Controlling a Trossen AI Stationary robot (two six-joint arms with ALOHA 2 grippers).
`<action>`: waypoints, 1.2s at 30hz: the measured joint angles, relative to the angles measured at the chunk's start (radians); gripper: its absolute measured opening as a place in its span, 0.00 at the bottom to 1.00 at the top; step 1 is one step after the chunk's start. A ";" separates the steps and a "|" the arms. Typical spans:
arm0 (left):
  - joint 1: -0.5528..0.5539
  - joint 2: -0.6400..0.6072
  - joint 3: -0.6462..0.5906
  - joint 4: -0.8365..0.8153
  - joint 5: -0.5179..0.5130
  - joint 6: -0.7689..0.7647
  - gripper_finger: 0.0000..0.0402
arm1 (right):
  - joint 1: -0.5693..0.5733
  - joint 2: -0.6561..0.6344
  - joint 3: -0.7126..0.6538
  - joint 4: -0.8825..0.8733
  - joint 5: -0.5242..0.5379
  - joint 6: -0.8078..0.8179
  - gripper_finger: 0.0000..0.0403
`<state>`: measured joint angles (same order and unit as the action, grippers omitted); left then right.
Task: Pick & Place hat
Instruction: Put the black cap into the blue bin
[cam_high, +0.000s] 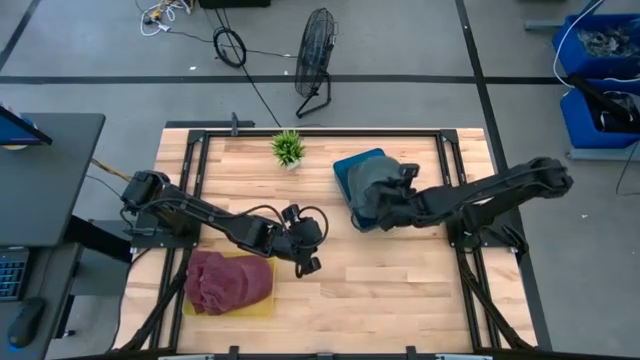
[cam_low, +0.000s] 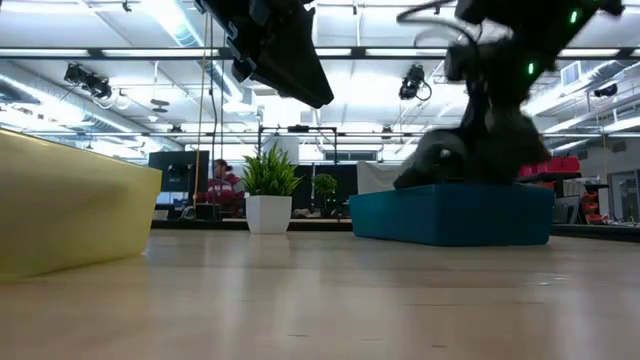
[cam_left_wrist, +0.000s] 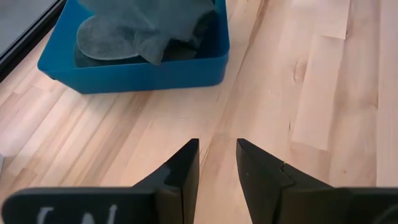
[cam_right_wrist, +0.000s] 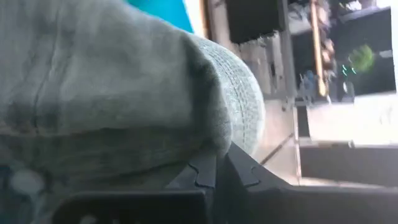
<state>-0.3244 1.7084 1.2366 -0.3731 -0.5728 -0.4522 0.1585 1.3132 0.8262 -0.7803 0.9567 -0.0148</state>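
A grey hat (cam_high: 372, 180) sits bunched in a blue bin (cam_high: 352, 163) on the far right part of the table. In the low view the grey hat (cam_low: 440, 160) rises above the blue bin's rim (cam_low: 450, 215). My right gripper (cam_high: 372, 212) is at the hat's near side, shut on it. A maroon hat (cam_high: 228, 282) lies on a yellow tray (cam_high: 262, 305) near the left front. My left gripper (cam_high: 308, 262) hovers just right of that tray, narrowly open (cam_left_wrist: 217, 155) and holding nothing. It faces the blue bin (cam_left_wrist: 137, 71). My right gripper (cam_right_wrist: 217, 165) is shut on the grey hat's knitted edge (cam_right_wrist: 236, 106), coming from the bin's near right side. The cloth bulges over the fingertips (cam_right_wrist: 242, 171) and hides the exact place of contact. How many layers it holds, I cannot tell. The hat's bulk is still over the bin.
A small potted plant (cam_high: 288, 148) stands at the far edge, left of the bin. Bare wood lies between the yellow tray (cam_low: 70, 210) and the bin. Black frame rails run along both table sides. A person (cam_low: 222, 180) sits far behind the table.
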 joint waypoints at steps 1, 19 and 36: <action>0.000 0.000 0.000 0.000 0.000 0.000 0.28 | -0.012 0.000 -0.041 0.085 -0.029 -0.061 0.02; 0.022 0.000 0.000 0.005 0.000 0.029 0.28 | -0.125 -0.003 -0.303 0.668 -0.284 -0.344 0.09; 0.103 0.001 0.000 0.078 0.000 0.027 0.27 | -0.124 -0.003 0.022 0.217 -0.323 -0.218 0.38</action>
<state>-0.2211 1.7092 1.2362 -0.2948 -0.5725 -0.4257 0.0342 1.3102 0.8486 -0.5637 0.6338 -0.2324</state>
